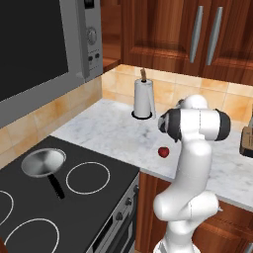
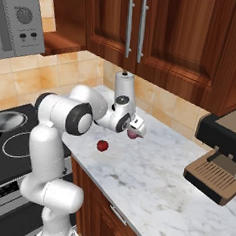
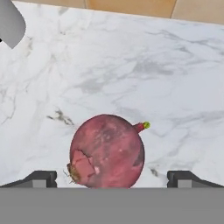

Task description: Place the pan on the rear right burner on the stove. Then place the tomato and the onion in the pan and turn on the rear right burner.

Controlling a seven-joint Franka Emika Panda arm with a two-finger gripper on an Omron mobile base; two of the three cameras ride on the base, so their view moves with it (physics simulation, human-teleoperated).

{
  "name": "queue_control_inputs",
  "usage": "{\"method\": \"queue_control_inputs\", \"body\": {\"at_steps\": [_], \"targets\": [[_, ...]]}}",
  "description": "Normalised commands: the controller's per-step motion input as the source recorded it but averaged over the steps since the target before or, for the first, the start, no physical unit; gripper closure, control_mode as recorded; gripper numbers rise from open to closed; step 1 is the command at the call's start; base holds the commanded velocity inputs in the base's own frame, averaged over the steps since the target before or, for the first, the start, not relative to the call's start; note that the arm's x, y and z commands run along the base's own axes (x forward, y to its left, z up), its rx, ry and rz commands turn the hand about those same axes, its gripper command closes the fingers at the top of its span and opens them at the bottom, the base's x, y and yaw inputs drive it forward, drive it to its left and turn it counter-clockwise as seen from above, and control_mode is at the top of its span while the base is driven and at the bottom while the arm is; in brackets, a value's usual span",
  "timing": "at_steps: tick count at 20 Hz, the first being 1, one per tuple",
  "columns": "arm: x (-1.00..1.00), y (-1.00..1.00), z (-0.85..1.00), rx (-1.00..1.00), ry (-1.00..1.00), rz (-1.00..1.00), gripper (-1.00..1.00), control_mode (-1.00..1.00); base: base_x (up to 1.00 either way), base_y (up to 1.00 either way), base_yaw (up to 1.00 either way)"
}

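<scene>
While no legible writing shows anywhere, the gripper (image 3: 112,178) sits w/ jaws wide apart, dull purplish-pink round onion (image 3: 107,151) between the tips on white marble counter (image 3: 131,65), bare stone all round it. Bright red tomato (image 2: 102,146) lies nearby toward counter's front edge. Silver-grey pan (image 1: 43,162) sits on stove's (image 1: 113,165) rear right burner.

I'm looking at a white marble counter (image 2: 150,182) running under dark wood cabinets (image 2: 161,38) with silver handles, backed by tan tile (image 1: 217,96). A paper towel roll (image 1: 144,99) is standing near the counter's back edge; a microwave (image 1: 44,44) is hanging at left.
</scene>
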Motion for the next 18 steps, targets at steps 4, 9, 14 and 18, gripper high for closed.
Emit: {"method": "queue_control_inputs", "body": {"at_steps": [4,9,14,18], "targets": [[0.19,-0.06,-0.18,0.0,0.0,0.0,-1.0,-1.0,0.0,0.0,0.0],[0.23,-0.08,-0.19,0.0,0.02,0.0,-1.0,-1.0,0.0,0.0,0.0],[0.24,-0.02,-0.22,0.0,0.05,0.0,1.0,-1.0,0.0,0.0,0.0],[0.11,0.0,-0.13,0.0,0.06,0.0,1.0,-1.0,0.0,0.0,0.0]]}}
